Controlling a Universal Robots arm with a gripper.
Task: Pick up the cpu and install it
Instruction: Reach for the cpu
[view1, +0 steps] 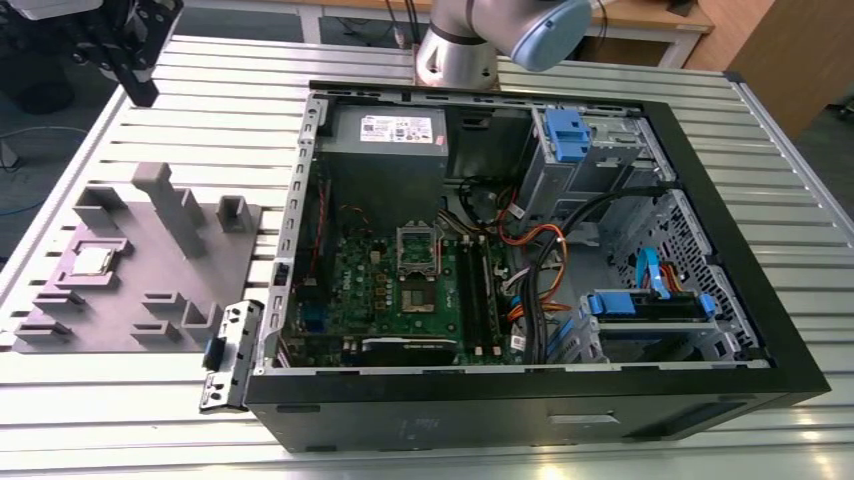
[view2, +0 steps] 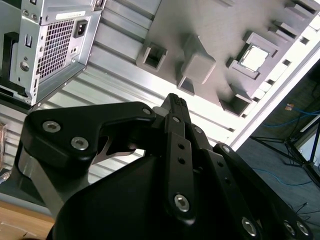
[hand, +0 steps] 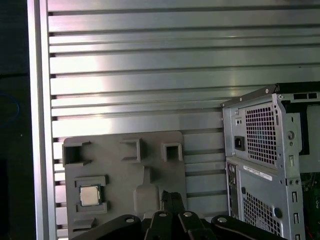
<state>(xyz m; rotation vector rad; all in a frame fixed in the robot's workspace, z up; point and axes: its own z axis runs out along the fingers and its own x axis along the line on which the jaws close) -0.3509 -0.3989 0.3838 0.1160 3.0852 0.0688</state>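
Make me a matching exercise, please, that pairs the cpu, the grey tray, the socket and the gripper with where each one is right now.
Things:
1. cpu
2. grey tray
3. socket
4. gripper

Places:
A. on the green board inside the computer case
B. raised over the table, apart from the cpu
C. seated in a recess of the grey tray
D. flat on the table, at the exterior view's left of the computer case

Pairs: 1-C, 2-D, 3-A, 4-B.

Setting: robotics lab or test workshop. Evidence: ribbed aluminium bench (view1: 134, 405); opened computer case (view1: 534, 410) lying on it; grey fixture tray (view1: 134, 290) beside the case; robot arm base (view1: 458, 55) behind the case; dark floor (view2: 270, 160) with loose cables, farther from the case than the tray
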